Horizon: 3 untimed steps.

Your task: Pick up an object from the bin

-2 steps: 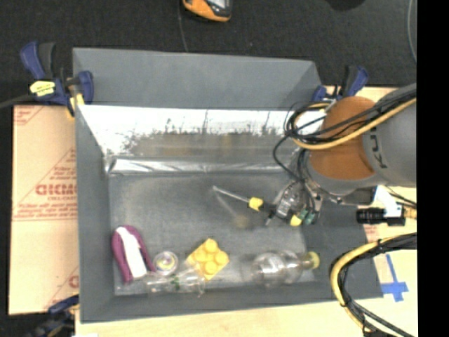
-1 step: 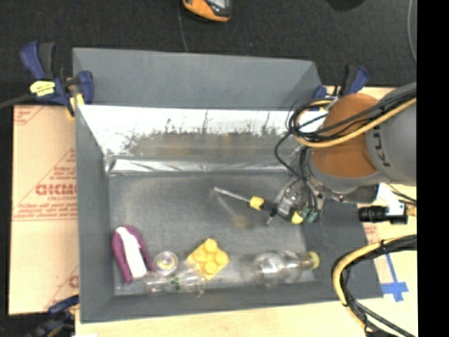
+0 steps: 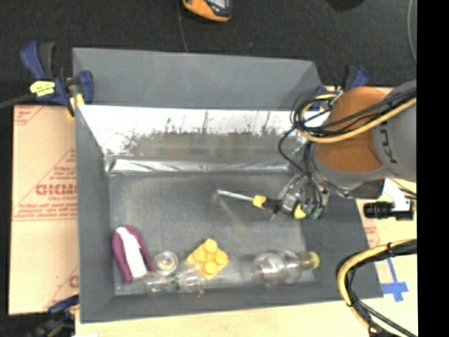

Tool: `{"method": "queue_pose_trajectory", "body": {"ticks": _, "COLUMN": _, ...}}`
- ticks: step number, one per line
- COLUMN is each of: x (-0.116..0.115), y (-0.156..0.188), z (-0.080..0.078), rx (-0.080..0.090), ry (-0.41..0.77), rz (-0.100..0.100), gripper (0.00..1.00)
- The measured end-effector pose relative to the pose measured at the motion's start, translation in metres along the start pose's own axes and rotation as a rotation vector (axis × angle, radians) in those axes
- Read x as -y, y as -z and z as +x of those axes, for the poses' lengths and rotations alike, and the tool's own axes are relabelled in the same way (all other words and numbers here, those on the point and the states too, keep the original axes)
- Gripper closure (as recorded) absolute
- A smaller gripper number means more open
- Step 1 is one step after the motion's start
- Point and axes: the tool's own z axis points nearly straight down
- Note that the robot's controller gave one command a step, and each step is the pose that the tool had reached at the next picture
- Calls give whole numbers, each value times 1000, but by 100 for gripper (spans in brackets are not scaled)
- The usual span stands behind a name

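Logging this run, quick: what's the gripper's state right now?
Gripper: cannot be told; it is at the handle end of the thin metal screwdriver with yellow handle.

Robot lab: grey metal bin (image 3: 196,83), cabled arm (image 3: 354,135)

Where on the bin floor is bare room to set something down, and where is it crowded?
Bare floor: left and middle, between the back wall, the yellow-handled tool and the front row. Crowded: that row, purple-white object, yellow block, clear bottle; the hand sits at right.
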Motion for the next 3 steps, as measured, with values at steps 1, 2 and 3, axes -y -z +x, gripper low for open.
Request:
{"method": "queue_pose_trajectory", "body": {"ticks": 1, "x": 0, "y": 18, "z": -1, "rx": 3, "ry": 3, "rz": -1, "gripper": 100}}
{"method": "queue_pose_trajectory", "body": {"ticks": 2, "x": 0, "y": 30, "z": -1, "rx": 4, "ry": 6, "rz": -1, "gripper": 100}}
{"method": "queue_pose_trajectory", "body": {"ticks": 3, "x": 0, "y": 50, "z": -1, "rx": 1, "ry": 11, "rz": 0, "gripper": 100}}
